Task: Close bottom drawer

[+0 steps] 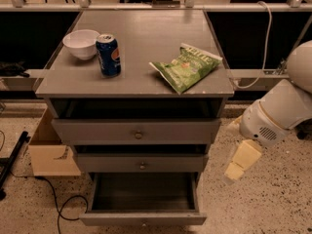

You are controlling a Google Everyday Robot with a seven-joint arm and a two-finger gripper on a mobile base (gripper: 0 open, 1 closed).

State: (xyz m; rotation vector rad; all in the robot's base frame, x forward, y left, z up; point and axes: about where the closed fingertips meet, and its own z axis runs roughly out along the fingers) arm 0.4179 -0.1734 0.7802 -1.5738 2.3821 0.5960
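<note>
Risk: with the gripper [241, 162] hanging right of the bottom drawer [143, 199] and above its front panel, a push could catch the right corner and skew or jam that pulled-out lowest drawer; gripper holds and touches nothing, it is fully open.

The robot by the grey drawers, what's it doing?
A robot arm is working at a grey cabinet. The bottom drawer is pulled far out. The gripper hangs to the right of the cabinet, level with the lower drawers, touching nothing. The drawer is not yet pushed shut. On top sit a bowl, a can and a green chip bag.
</note>
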